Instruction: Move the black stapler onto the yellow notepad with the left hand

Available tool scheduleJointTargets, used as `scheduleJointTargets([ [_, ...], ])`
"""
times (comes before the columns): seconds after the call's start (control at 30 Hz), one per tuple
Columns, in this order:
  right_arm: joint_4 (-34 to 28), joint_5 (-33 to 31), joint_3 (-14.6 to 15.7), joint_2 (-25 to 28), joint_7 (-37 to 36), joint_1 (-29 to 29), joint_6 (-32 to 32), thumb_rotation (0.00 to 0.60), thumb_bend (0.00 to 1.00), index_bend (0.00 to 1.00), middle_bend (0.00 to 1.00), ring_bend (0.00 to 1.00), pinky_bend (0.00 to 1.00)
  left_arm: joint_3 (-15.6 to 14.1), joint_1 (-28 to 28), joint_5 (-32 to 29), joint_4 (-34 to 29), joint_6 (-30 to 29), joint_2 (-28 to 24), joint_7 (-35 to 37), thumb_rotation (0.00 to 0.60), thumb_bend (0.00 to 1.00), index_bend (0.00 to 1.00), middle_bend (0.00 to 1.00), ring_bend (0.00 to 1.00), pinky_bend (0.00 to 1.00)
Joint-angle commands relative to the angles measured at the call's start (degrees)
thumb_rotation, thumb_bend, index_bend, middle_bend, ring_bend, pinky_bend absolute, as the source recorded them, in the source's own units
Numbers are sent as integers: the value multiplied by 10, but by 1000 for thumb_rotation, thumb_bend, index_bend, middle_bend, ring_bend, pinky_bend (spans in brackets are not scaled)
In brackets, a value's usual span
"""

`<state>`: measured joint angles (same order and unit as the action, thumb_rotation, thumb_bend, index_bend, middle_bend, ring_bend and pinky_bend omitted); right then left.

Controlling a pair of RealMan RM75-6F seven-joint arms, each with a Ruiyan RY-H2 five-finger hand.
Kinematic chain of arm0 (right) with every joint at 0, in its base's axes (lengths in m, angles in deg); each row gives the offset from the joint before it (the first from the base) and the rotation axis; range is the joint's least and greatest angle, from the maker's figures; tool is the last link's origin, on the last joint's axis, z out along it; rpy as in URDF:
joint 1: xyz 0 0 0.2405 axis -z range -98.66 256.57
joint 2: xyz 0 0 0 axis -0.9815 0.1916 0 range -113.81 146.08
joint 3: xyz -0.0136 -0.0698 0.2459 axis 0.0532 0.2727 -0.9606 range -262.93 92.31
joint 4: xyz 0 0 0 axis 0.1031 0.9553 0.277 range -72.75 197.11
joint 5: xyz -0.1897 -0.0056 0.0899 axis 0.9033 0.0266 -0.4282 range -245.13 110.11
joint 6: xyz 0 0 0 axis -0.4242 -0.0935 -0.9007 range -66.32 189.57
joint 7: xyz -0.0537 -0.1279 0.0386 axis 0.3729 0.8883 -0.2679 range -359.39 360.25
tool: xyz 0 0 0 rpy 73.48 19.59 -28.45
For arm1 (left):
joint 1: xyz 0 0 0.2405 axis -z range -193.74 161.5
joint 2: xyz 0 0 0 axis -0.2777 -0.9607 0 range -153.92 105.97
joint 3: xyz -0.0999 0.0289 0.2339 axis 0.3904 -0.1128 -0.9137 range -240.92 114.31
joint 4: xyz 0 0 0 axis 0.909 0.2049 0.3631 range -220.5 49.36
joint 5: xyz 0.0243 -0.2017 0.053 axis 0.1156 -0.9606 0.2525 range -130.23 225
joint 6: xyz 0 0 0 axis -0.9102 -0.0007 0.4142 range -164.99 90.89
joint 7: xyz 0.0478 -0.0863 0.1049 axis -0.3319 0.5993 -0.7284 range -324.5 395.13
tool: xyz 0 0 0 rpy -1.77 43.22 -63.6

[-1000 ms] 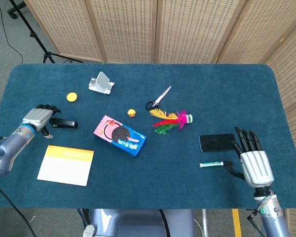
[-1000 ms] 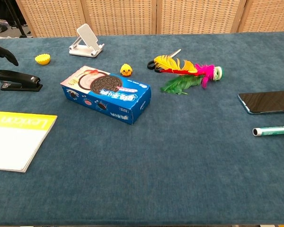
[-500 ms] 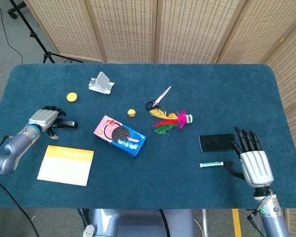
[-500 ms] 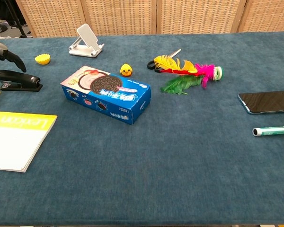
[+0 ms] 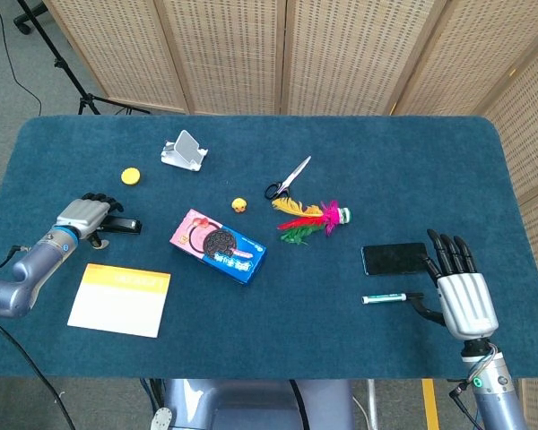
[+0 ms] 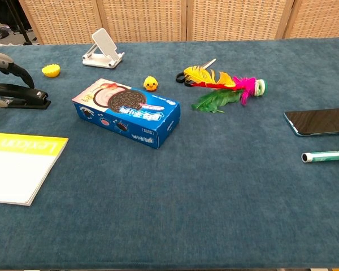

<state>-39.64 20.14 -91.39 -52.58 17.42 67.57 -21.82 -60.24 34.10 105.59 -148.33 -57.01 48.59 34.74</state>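
Observation:
The black stapler [image 5: 125, 225] [image 6: 24, 97] lies flat on the blue cloth near the table's left edge. My left hand [image 5: 85, 216] [image 6: 1, 63] sits over its left end; one finger arches above the stapler and the thumb lies in front of it, with a gap still showing. The yellow-topped notepad [image 5: 119, 298] [image 6: 17, 166] lies just in front of the stapler, nearer the table's front edge. My right hand [image 5: 457, 287] rests at the front right with its fingers spread, holding nothing.
A blue cookie box [image 5: 218, 245] [image 6: 127, 112] stands right of the stapler. A white phone stand [image 5: 185, 150], a yellow cap [image 5: 130, 176], a small duck [image 5: 239, 205], scissors [image 5: 289, 177] and a feather toy [image 5: 309, 220] lie further back. A phone [image 5: 393, 259] and a pen [image 5: 386, 297] lie by my right hand.
My left hand has moved right, onto the stapler's left end, and its fingers now curl around it. The stapler and my right hand have not moved.

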Motion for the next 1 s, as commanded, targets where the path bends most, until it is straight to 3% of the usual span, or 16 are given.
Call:
scheduleJointTargets([
  [0.03,0,0,1,0,0,0,1,600,208,257,28,0,34,0,-1,-3,2,-8,4,1,600,410,225,175,0,22],
  [0.47,3,5,-3,-3,-5,1,-9,600,208,257,28,0,34,-15,-4,-14,-10,-29,13,-16,600,436,273,199,17,22],
  [0.77,2,8,-6,-2,-9,2,-16,600,208,257,28,0,33,-24,-2,-29,-22,-39,8,-33,600,619,405,299,97,74],
  [1.0,4,14,-6,-4,-12,2,-20,600,208,257,28,0,30,-34,-4,-44,-24,-48,7,-47,600,672,441,324,123,114],
])
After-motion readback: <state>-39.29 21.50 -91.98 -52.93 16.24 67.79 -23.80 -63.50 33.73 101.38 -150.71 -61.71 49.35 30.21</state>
